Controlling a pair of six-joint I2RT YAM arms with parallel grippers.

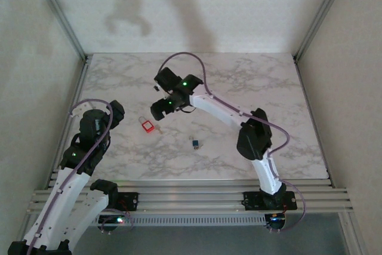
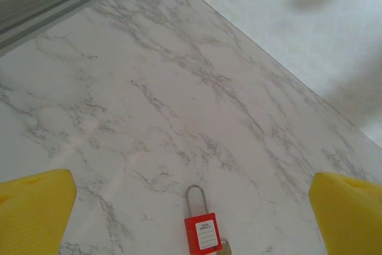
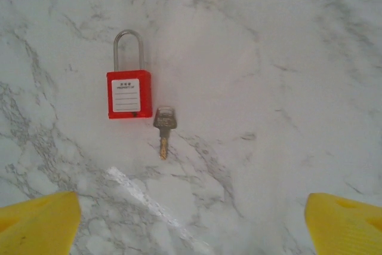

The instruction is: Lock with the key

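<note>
1. Marble tabletop [image 1: 250,88], panels on three sides; wide bare room across the right half.
2. Red padlock [image 3: 129,94] lies flat left of centre, key [image 3: 164,125] loose just beside its lower corner. Left wrist view cuts off the padlock's bottom.
3. Small dark item [image 1: 195,143] nearby, too small to identify.
4. Right gripper [image 3: 191,225] over the padlock, fingers spread wide, holding nothing.
5. Left gripper [image 2: 192,210] likewise spread, empty.
</note>
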